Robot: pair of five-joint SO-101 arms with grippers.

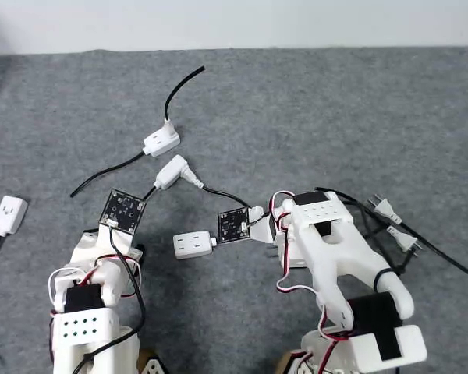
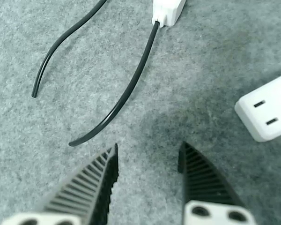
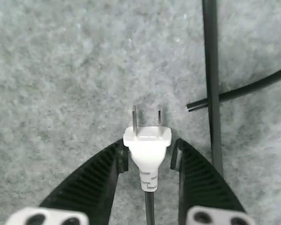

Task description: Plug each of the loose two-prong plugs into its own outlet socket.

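Item: two-prong plug (image 3: 147, 140). We log it lying between the right gripper's (image 3: 149, 150) open jaws, prongs pointing straight ahead of the tips.
Item: left gripper (image 2: 147, 154). Jaws apart, nothing between them.
Item: outlet socket (image 2: 267, 112). Lies loose, ahead of the left gripper and off to one side.
Handling: we would brace the socket, square the prongs to its slots and push straight, keeping off the black cable (image 3: 211, 70) ahead of the right tips.

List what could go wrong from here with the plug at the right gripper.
1. Black cables lie just beside the plug at the right gripper; lifting might snag them.
2. The outlet socket lies loose on the carpet, so it may slide when the prongs push in.
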